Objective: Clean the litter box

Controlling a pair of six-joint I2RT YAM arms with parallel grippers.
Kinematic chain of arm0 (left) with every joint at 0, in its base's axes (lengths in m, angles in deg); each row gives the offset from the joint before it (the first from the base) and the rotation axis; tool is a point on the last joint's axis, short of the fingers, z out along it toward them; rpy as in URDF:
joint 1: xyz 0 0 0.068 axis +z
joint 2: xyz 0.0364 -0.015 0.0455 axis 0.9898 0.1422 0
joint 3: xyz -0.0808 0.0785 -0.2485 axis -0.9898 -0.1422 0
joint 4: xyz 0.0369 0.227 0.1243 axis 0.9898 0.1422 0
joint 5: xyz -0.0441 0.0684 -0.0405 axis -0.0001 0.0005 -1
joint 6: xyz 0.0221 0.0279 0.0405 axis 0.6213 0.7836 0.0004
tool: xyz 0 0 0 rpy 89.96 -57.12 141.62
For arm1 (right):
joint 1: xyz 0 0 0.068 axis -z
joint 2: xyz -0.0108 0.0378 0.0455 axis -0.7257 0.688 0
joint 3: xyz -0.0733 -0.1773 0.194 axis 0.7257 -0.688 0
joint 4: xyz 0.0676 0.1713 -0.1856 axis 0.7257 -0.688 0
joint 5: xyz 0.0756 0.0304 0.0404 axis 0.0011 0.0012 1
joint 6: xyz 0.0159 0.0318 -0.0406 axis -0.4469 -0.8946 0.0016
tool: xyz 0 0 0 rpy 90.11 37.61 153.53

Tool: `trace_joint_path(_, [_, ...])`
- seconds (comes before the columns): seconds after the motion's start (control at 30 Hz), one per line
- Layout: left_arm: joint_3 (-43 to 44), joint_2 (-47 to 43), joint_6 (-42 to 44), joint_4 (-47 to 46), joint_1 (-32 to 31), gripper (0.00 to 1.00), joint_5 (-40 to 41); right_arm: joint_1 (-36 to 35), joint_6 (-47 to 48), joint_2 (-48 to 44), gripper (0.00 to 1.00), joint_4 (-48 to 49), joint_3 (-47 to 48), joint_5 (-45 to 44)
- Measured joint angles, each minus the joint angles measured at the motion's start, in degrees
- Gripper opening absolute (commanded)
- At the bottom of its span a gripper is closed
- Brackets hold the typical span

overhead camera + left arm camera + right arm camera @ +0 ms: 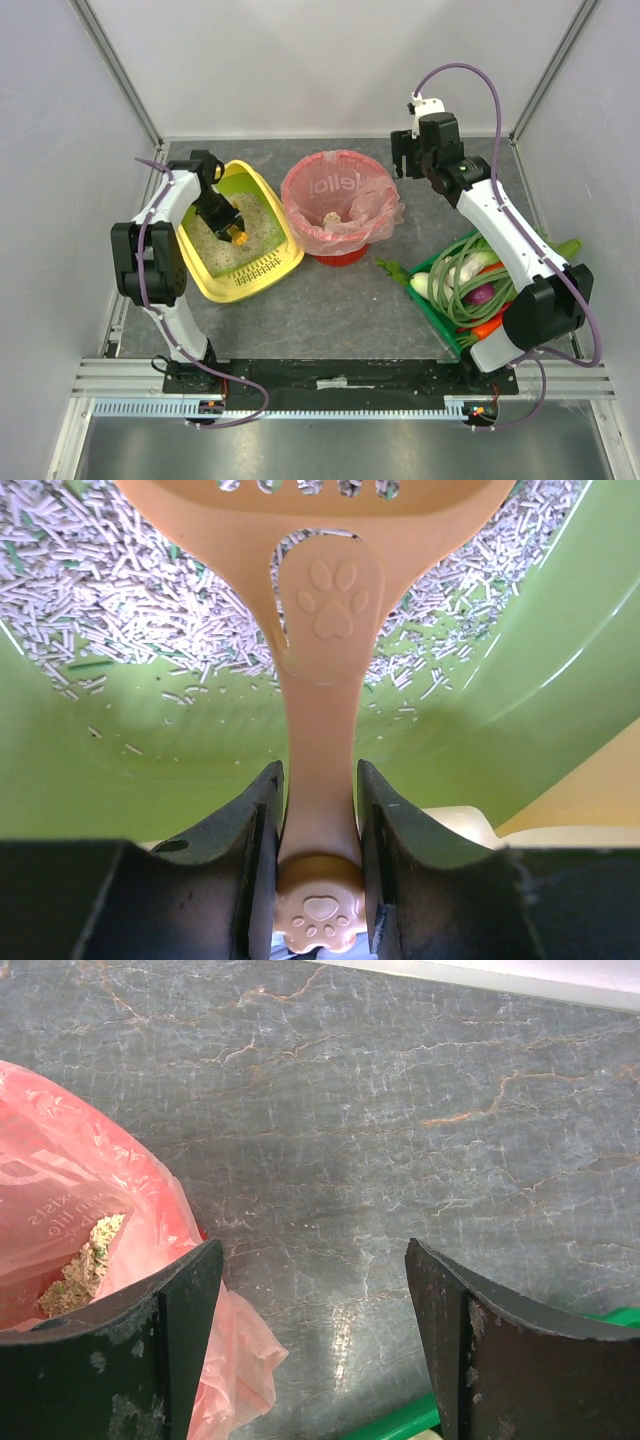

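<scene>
The yellow litter box (pixel 262 283) with green inner walls (pixel 120 770) and pale litter (pixel 110 610) sits at the left of the table. My left gripper (pixel 228 225) is inside it, shut on the handle of an orange slotted litter scoop (pixel 322 620) with paw prints. The scoop head lies over the litter at the top of the left wrist view. My right gripper (pixel 405 152) is open and empty, hovering over bare table to the right of the red bin; its fingers (pixel 170 1340) show in the right wrist view.
A round red bin with a pink bag (pixel 340 205) stands in the middle and holds some litter (pixel 85 1270). A green tray of vegetables (pixel 470 285) sits at the right, under the right arm. Grey walls enclose the table.
</scene>
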Motion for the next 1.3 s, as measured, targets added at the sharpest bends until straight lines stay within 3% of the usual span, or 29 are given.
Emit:
trace_joint_path(0.3, [-2.27, -0.07, 0.02, 0.13, 3.19, 0.02, 1.03, 0.00, 0.04, -1.18, 0.82, 0.00, -1.49, -0.15])
trace_joint_path(0.87, [-1.97, -0.42, 2.58, -1.77, 3.08, 0.02, 2.34, 0.00, 0.22, -1.25, 0.82, 0.00, -1.44, -0.11])
trace_joint_path(1.3, [-1.33, -0.48, 5.70, -2.69, -4.61, 0.02, 5.77, 0.00, -0.02, 1.64, 0.82, -0.02, -0.61, 0.92])
